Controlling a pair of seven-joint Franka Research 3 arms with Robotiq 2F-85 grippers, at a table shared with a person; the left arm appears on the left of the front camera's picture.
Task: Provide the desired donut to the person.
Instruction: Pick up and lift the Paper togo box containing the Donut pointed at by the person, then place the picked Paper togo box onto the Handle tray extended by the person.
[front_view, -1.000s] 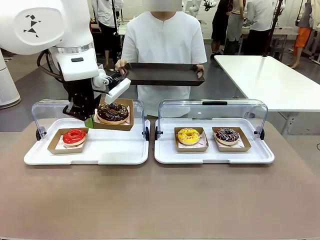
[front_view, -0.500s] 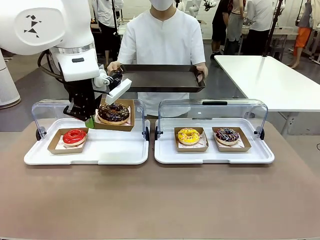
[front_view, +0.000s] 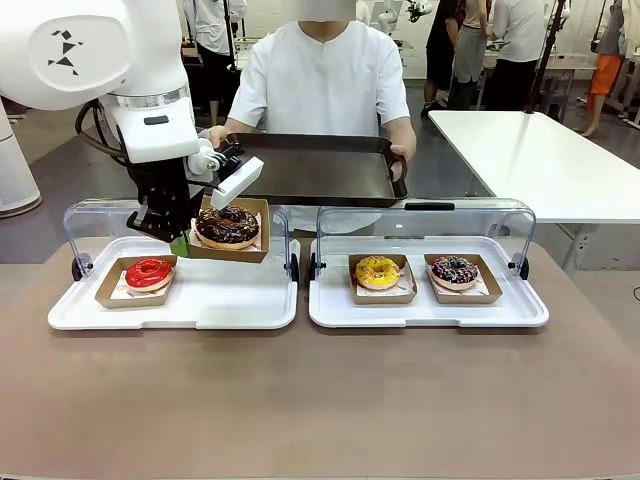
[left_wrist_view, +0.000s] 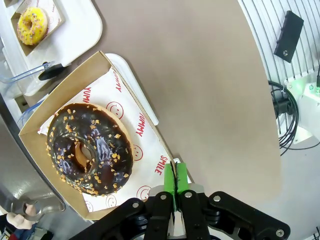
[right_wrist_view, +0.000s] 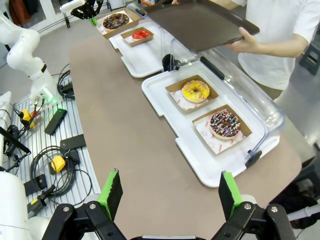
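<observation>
Chocolate donut (left_wrist_view: 90, 148) lies beside left jaws clamping its box (left_wrist_view: 65, 93).

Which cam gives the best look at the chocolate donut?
Left wrist view: the chocolate donut is close, from above, topping and box clear, left hand pinching the box edge. Front view shows it low-angle, partly behind the box wall. Right wrist view has it tiny, far off.

The right gripper (right_wrist_view: 170, 194) hangs above the brown table (right_wrist_view: 125, 125) with its green pads wide apart. Ahead, a white tray (right_wrist_view: 167, 112) carries a yellow donut (right_wrist_view: 195, 91) and a sprinkled donut (right_wrist_view: 225, 123) in cardboard boxes. Farther off, the person (right_wrist_view: 280, 20) holds a dark tray (right_wrist_view: 200, 22), and the left gripper (right_wrist_view: 92, 20) pinches a carton (right_wrist_view: 134, 19) with a chocolate donut (right_wrist_view: 116, 20), near a red donut (right_wrist_view: 141, 34)
</observation>
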